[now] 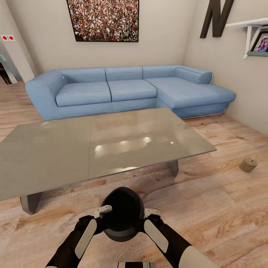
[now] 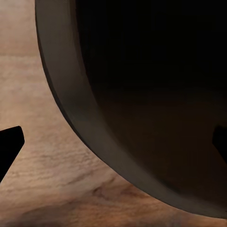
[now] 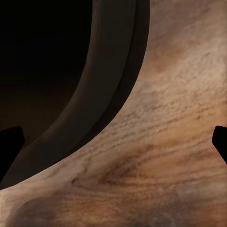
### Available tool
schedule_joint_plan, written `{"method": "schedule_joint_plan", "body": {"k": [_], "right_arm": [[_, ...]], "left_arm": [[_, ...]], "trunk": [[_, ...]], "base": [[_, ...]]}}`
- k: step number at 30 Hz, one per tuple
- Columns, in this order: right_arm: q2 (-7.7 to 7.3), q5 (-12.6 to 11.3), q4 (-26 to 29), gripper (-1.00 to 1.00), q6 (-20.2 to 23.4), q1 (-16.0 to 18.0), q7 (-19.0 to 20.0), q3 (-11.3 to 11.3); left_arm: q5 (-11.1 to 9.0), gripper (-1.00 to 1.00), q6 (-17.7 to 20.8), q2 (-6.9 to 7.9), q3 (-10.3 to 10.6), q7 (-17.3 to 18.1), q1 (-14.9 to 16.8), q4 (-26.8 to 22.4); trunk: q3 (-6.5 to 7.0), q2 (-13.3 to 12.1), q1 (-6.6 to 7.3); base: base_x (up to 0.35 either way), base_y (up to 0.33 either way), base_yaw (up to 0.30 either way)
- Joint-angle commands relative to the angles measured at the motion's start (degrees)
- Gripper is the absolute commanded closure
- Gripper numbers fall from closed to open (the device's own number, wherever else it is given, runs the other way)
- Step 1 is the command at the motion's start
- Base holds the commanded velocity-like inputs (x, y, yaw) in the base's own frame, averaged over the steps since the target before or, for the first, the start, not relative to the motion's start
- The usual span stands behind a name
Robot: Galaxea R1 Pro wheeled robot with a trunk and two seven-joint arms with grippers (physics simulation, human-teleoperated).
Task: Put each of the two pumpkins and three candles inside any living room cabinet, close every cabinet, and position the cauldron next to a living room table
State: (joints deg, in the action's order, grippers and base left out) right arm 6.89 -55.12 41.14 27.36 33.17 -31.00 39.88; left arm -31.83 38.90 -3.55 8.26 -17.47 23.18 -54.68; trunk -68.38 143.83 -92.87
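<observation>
I have both arms wrapped in front of me around the cauldron. My left gripper sits at the rim on its side and my right gripper at the rim opposite. In each wrist view the two dark fingertips stand wide apart, one over the black interior and one over bare wood, so both sets of jaws are spread and straddle the pot's lip; I cannot tell whether any pad actually touches the wall. I judge the two-sided hold is there because the pot is too broad and bulging for one gripper, and gripping opposite points of the rim keeps it level.

The cauldron hangs close to my trunk, mouth up, above the wooden floor. Just ahead of it is the near edge of the low glass-topped table, so the pot is already close to where it needs to end up; setting it down here, beside the table's grey base, looks like the remaining step for this part.

Off to my right, a small tan candle stands upright on the floor, well apart from the table. Beyond the table stands a blue corner sofa against the wall.
</observation>
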Motion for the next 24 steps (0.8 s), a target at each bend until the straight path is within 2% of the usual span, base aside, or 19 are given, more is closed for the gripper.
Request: {"method": "schedule_joint_plan", "body": {"k": [1,7,24], "right_arm": [[-0.03,-0.42,0.08,-1.00,0.07,0.05,-0.47,0.20],[-0.03,-0.42,0.08,-1.00,0.07,0.05,-0.47,0.20],[-0.03,-0.42,-0.08,-1.00,0.06,0.05,-0.55,0.28]], "left_arm": [[-0.60,-1.00,0.12,0.01,0.09,-0.54,0.02,-0.07],[-0.59,-1.00,0.28,0.05,0.09,-0.54,0.04,-0.07],[-1.26,-1.00,2.66,0.20,-0.04,-0.46,1.26,-1.23]], "trunk": [[-0.05,0.02,0.01],[-0.05,0.02,0.01],[3.72,-0.21,0.45]], "base": [[0.000,0.000,0.000],[0.000,0.000,0.000],[-0.002,0.000,0.000]]}}
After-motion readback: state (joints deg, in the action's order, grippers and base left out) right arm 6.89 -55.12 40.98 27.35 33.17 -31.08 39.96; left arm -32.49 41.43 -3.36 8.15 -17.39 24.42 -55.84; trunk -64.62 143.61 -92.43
